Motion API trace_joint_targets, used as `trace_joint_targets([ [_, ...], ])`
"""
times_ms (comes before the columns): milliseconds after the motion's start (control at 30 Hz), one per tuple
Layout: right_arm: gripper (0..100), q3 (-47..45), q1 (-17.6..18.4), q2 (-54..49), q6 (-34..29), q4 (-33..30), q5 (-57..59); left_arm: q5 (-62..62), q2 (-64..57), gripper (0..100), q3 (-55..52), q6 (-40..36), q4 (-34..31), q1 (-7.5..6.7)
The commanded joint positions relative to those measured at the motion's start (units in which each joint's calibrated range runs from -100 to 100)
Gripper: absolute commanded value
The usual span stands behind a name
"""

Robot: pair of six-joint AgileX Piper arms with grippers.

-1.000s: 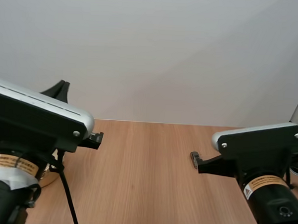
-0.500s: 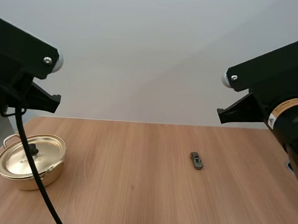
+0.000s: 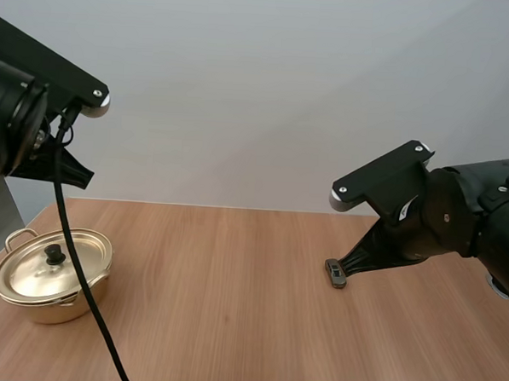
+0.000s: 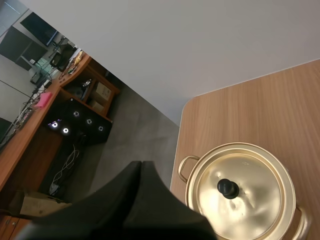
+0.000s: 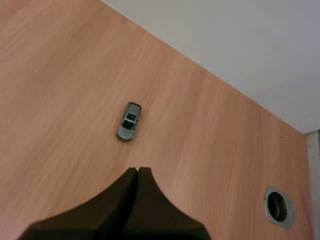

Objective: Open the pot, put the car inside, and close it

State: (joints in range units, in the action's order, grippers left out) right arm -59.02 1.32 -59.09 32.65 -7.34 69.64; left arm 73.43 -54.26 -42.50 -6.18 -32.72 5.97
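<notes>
- The wooden table [image 3: 231, 317] carries a gold pot [image 3: 52, 274] with its lid [image 4: 252, 202] on and its black knob [image 4: 228, 187] upright.
- The car [image 5: 129, 121] lies well apart from the pot, to its right in the high view.
- The left gripper [image 4: 140, 164] hangs above the pot's outer side, fingers together, empty.
- The right gripper [image 5: 137, 170] hovers far from the pot, near the car, fingers likewise together.
- Risk: the car is tiny and wheeled, so an off-centre descent would likely roll it away. A shallow pinch could slip off the knob.
</notes>
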Motion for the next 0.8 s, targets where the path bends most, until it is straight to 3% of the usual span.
trace_joint_targets([
  [0, 0, 0.0, 0.04, 0.02, 11.51, 17.26, -0.11, 0.35, 22.62, 0, 3.33, 5.77, 13.82, 3.18],
  [167, 0, -0.14, 0.04, 0.02, 12.17, 17.26, -0.31, 5.32, 29.55, 0, 9.03, 20.06, 39.04, 9.74],
  [267, 0, -0.14, 0.04, 0.02, 12.44, 17.38, -1.55, 6.07, 31.36, 0, 10.15, 24.54, 45.84, 12.65],
  [333, 0, -0.14, 0.04, 0.02, 12.44, 17.38, -2.14, 4.58, 31.82, 0, 10.01, 25.93, 45.64, 13.39],
  [467, 0, -0.25, 0.04, 0.02, 12.44, 19.74, -3.69, 3.66, 32.87, 2, 10.01, 26.35, 44.15, 13.49],
  [533, 0, -0.25, 0.04, 0.02, 12.44, 21.06, -4.35, 4.75, 33.52, 15, 10.01, 26.44, 44.15, 13.49],
  [700, 0, -0.25, 0.04, 0.02, 13.48, 23.84, -4.5, 6.98, 35.68, 78, 10.01, 26.13, 44.47, 13.49],
  [767, 0, -0.25, 0.04, 0.02, 13.48, 23.84, -4.5, 7.34, 36.64, 91, 10.01, 24.94, 43.81, 13.49],
])
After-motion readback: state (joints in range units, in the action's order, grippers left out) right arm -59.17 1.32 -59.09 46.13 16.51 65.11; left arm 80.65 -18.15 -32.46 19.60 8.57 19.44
